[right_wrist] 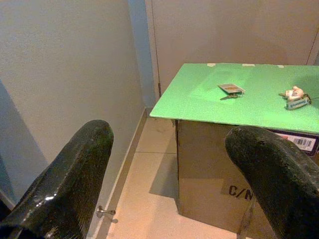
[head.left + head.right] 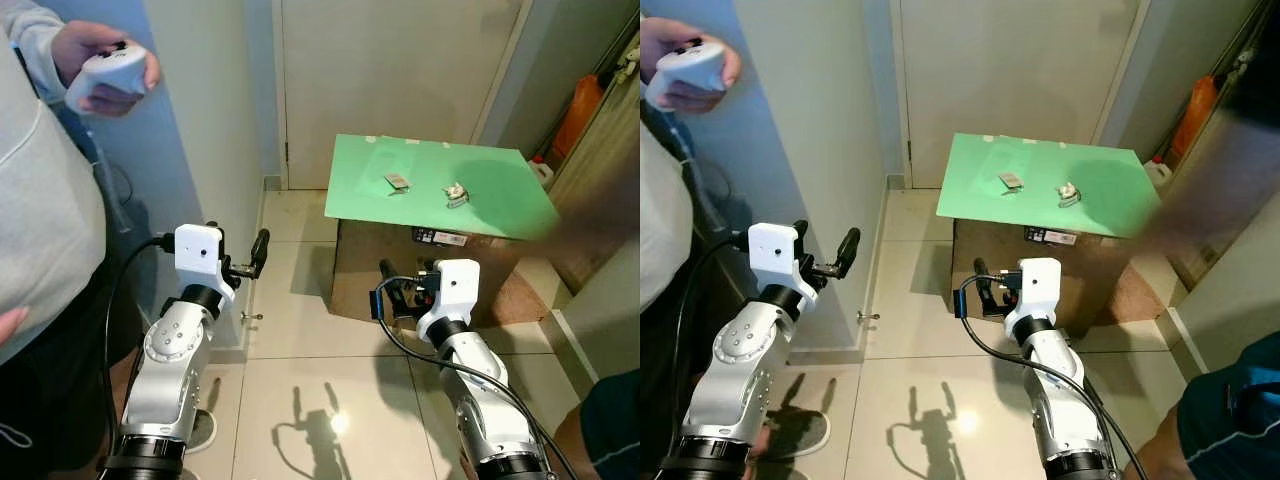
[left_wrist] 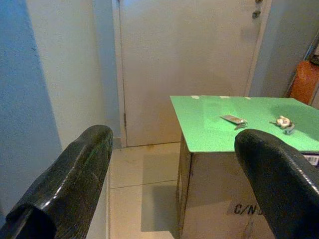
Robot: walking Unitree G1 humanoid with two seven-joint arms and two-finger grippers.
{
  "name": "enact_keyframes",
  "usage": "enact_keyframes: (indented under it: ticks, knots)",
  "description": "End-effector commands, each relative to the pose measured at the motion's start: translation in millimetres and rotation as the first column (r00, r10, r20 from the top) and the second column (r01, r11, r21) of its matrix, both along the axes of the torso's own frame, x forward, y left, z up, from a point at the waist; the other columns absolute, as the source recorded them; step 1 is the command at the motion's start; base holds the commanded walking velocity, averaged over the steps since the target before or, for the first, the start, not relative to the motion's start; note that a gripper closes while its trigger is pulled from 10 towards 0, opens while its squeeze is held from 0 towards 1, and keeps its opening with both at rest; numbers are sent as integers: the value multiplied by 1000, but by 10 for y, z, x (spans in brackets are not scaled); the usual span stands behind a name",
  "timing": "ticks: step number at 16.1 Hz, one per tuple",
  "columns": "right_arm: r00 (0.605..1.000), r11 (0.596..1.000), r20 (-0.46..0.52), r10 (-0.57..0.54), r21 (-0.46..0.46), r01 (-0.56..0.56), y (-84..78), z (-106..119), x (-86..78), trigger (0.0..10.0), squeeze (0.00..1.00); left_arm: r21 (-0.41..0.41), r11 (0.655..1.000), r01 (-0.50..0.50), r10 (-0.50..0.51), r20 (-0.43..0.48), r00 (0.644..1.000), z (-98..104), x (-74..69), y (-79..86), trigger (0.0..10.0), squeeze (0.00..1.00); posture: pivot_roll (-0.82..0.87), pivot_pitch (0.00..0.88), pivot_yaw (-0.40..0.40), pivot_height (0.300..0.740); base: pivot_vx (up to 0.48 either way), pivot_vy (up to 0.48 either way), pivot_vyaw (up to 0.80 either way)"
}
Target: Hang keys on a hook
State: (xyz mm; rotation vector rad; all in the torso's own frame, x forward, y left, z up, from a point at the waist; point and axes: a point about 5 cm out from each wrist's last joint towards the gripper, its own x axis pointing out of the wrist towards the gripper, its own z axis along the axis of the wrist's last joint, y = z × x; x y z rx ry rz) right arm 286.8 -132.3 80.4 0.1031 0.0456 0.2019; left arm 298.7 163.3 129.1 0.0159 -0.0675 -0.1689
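Nearest you, both silver arms are raised over glossy beige floor tiles (image 2: 300,400), which throw back a bright spot of light and the arms' shadows. Your left gripper (image 2: 243,255) sits close beside a pale wall corner, its two long black fingers spread apart and holding nothing; in its wrist view the fingers (image 3: 75,174) look rounded, shiny and slightly scuffed. Your right gripper (image 2: 405,285) hangs in front of a brown cardboard box (image 2: 370,270), fingers likewise parted and empty, with a black cable looping from its white wrist housing.

A little farther on, that box carries a flat, smooth green board (image 2: 430,185) as a tabletop, with bits of pale tape along its far edge. Two small things lie on it, well apart from both grippers. The first set of keys (image 1: 231,90) is a flat, pale rectangular tag with a small metal key poking out beside it. To its right lies the second bunch of keys (image 1: 295,95), a lumpy whitish charm with a bluish tag and metal bits. Both are beyond and below your right gripper, nearer to it than to the left.

Behind the board stands a plain closed door (image 2: 390,70). At the far right an orange container (image 2: 578,112) stands. At the left a person in a grey sleeve holds a white controller (image 2: 108,72).
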Motion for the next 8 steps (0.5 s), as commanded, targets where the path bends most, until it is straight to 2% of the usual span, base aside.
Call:
enact_keyframes:
  ticks: [1,5,8]
  knots:
    - [1000,1000,14,-2,-5,2,-7,18,-10,10000,0,-9,1000,-15,15,7,1000,53,41,-6,10000,0,12,0,17,740,0,0,0]
    - [1000,1000,20,-2,-7,2,14,12,-41,10000,0,-19,999,-37,37,-9,999,54,96,-52,10000,0,-3,0,34,740,445,0,0]
    - [1000,1000,15,17,-13,-17,15,-10,-56,10000,0,-16,1000,-14,14,-15,1000,68,117,-122,10000,0,13,0,29,740,458,0,0]
